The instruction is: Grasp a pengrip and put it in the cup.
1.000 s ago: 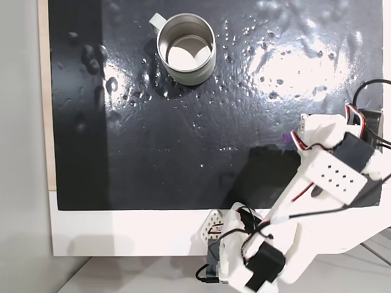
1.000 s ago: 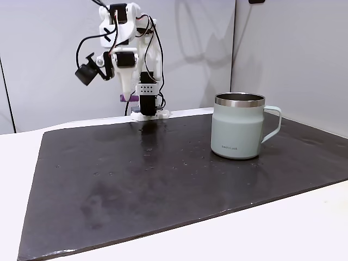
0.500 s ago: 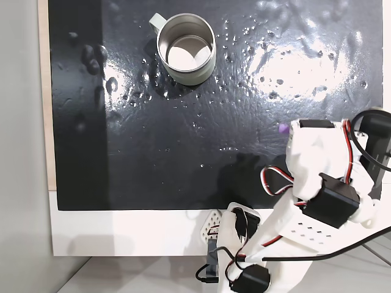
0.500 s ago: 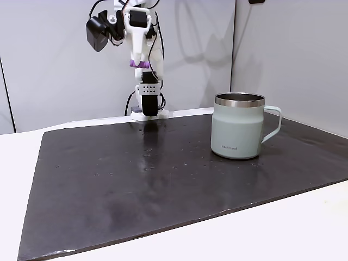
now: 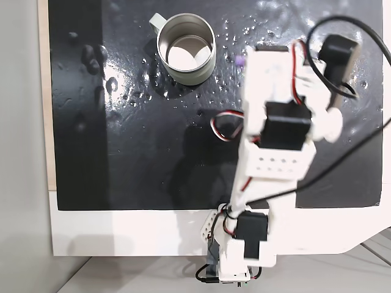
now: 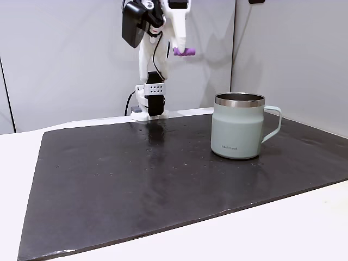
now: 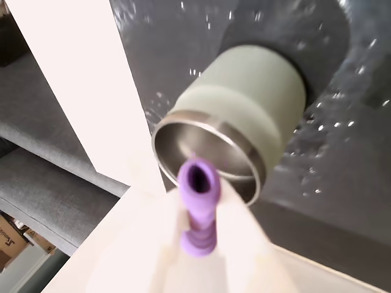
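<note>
Pincer (image 7: 198,241) clamped on pengrip (image 7: 198,207), above mat

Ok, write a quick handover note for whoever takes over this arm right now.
Gripper: shut on the purple pen grip, held high in the air above the black mat.
Cup: upright on the mat, handle to the right in the fixed side view; nothing can be seen inside it.
Done: pen grip picked up and lifted, carried near the cup; in the top-down fixed view it sits just right of the rim.
Left: move over the cup's opening, lower, open the gripper and drop it in.
</note>
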`<state>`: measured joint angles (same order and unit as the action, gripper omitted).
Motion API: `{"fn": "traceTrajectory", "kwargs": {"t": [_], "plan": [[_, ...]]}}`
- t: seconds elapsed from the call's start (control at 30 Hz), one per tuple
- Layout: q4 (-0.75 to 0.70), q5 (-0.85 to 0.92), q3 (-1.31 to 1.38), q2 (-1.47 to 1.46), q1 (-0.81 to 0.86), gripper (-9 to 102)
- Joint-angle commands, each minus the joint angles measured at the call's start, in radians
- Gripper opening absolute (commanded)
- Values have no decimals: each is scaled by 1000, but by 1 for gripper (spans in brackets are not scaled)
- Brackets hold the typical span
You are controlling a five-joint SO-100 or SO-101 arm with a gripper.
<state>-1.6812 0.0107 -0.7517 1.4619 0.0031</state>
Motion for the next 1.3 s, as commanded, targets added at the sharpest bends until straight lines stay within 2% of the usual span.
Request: {"fn": "traceTrajectory", "kwargs": {"t": [0.0,0.43,0.9,0.93,1.1,1.27], "plan": [[-8,-63,114,-58,-69,0],[18,-84,387,-330,-189,0],[28,-75,483,-420,-302,0],[25,-72,483,-420,-302,2],[2,-67,485,-414,-299,31],[-5,-64,480,-410,-296,33]]}}
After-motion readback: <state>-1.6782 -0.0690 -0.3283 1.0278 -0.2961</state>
